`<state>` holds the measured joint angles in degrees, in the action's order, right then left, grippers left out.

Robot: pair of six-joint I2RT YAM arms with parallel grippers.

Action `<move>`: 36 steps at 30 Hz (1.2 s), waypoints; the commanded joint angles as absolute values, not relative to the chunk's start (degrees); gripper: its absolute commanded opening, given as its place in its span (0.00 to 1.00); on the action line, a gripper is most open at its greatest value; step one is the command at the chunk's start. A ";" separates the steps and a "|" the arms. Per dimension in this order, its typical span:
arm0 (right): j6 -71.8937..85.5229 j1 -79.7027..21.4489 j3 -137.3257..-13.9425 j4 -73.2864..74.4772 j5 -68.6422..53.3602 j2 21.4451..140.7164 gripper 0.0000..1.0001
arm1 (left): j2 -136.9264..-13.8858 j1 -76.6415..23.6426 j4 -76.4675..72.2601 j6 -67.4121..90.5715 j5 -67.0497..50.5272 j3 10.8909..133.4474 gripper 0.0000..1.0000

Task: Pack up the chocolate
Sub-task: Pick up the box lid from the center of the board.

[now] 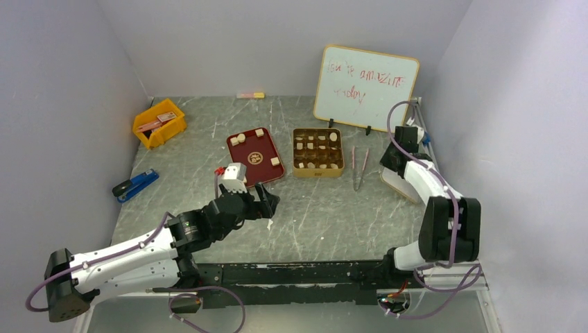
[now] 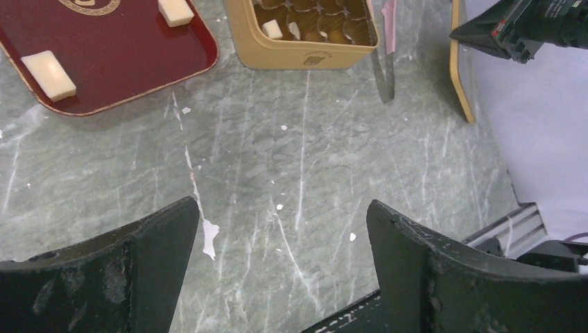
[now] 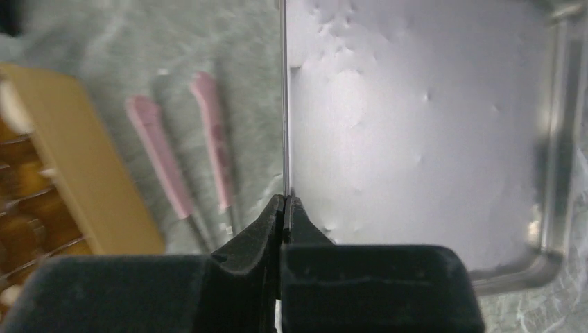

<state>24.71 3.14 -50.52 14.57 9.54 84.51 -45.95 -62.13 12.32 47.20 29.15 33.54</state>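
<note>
Roughly 4 pale cube-ish choc pieces (image 1: 238, 139) sat on 1 glossy dark red tray (image 1: 265, 175), approx 10 more in the gridded gold tin (image 1: 317, 171), exact count unclear; 2 grippers: L gripper (image 2: 281, 215) hung spread wide above the marbled grey table (image 2: 298, 152) just in front of tray; R gripper (image 3: 284, 201) was pressed together on thin edge of 1 metal tin lid (image 3: 416, 125), silvery inside; 1 pair pink-handled tweezers (image 1: 358, 166) lay between tin & lid
</note>
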 commanded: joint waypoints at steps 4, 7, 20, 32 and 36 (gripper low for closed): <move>25.39 0.71 -55.28 18.14 1.42 73.69 0.00 | -44.52 -62.40 11.42 48.71 26.26 37.81 0.96; 26.02 0.35 -56.28 18.79 -1.47 69.85 0.00 | -44.24 -62.40 10.67 48.90 25.40 38.34 0.96; 33.94 -4.26 -53.97 12.55 -19.13 56.72 0.00 | -45.96 -62.32 -0.42 50.74 18.79 36.21 0.98; 53.33 -4.31 -44.60 -9.31 -38.74 46.15 0.00 | -58.43 -48.00 -40.59 66.99 -3.59 24.83 0.98; 62.85 -4.30 -39.77 -19.23 -43.06 43.71 0.00 | -67.42 -45.23 -53.82 68.84 -7.87 24.17 0.98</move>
<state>51.20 -4.23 -42.87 -3.73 -35.48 46.13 -62.19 -47.07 -33.41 63.44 0.54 24.21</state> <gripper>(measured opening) 0.014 0.979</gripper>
